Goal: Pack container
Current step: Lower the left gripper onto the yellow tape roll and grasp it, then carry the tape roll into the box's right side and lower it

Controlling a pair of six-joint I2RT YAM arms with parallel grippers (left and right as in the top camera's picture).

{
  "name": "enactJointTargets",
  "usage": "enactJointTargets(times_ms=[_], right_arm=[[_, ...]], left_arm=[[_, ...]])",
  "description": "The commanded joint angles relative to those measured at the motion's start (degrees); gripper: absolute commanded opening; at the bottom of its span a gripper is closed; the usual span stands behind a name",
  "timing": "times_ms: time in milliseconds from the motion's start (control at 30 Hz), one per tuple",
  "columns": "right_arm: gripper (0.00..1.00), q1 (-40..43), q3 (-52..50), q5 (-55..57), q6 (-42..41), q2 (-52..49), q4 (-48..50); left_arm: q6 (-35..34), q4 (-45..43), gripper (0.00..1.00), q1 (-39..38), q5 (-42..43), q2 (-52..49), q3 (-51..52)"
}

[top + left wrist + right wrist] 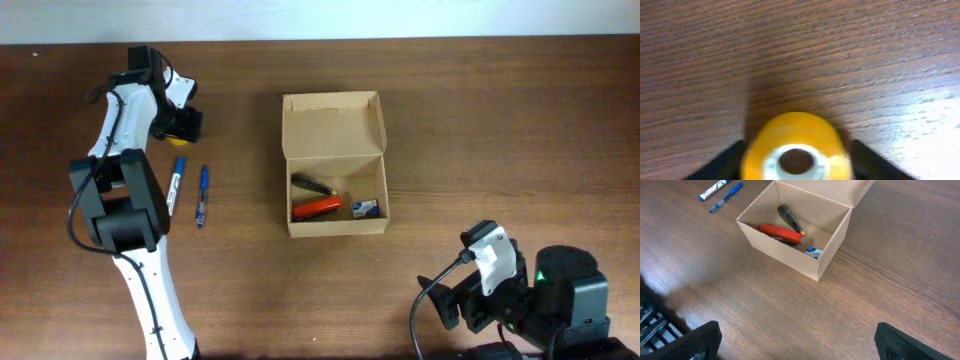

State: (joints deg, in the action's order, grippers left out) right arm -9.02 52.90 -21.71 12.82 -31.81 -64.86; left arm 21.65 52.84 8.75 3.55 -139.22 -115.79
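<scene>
Box: a plain tan cardboard box (pixel 335 190) stands in the middle of the table (pixel 480 120), well apart from both arms.
Lid: the hinged flap (pixel 333 122) is open and lies back from the box's far wall, toward the far edge of the table.
Inside the box: a red tool (pixel 316 207) lies along the near wall. A dark tool (pixel 312 184) lies just beyond it, and the right wrist view shows the two meeting at one end. A small blue and white packet (pixel 366 208) sits in the near right corner of the box.
Pens: a marker (pixel 177 185) with a white barrel and blue cap and a blue pen (pixel 202 195) lie side by side, apart from each other, between the box and the left edge of the table. Both point roughly from the far edge to the near edge.
Tape: a yellow roll of tape (pixel 795 131) is toward the far left corner of the table, just beyond the marker, its hole facing the left wrist camera. That view is blurred.
Left pincer: the left pincer (pixel 182 122) is at the roll, one dark finger against each side, closing on it.
Right pincer: the right pincer (pixel 800 345) hangs near the near right corner of the table, its fingers (pixel 700 340) spread wide with nothing between them. It faces the box from a distance.
</scene>
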Motion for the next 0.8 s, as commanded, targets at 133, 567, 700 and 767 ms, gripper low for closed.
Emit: enactJointTargets(times_ms=[133, 567, 700, 767], right_arm=[[0.99, 0.4, -0.2, 0.5, 0.0, 0.3, 0.1], [0.99, 0.4, -0.2, 0.5, 0.0, 0.3, 0.2], [0.99, 0.4, -0.2, 0.5, 0.0, 0.3, 0.2], [0.99, 0.4, -0.2, 0.5, 0.0, 0.3, 0.2]], left_arm=[[-1.4, -0.1, 0.39, 0.4, -0.2, -0.6, -0.1], [-6.4, 11.2, 0.26, -1.1, 1.6, 3.5, -9.1], [-4.7, 13.4, 0.25, -3.6, 1.5, 7.7, -11.2], [-4.2, 13.5, 0.25, -5.2, 1.5, 10.0, -11.2]])
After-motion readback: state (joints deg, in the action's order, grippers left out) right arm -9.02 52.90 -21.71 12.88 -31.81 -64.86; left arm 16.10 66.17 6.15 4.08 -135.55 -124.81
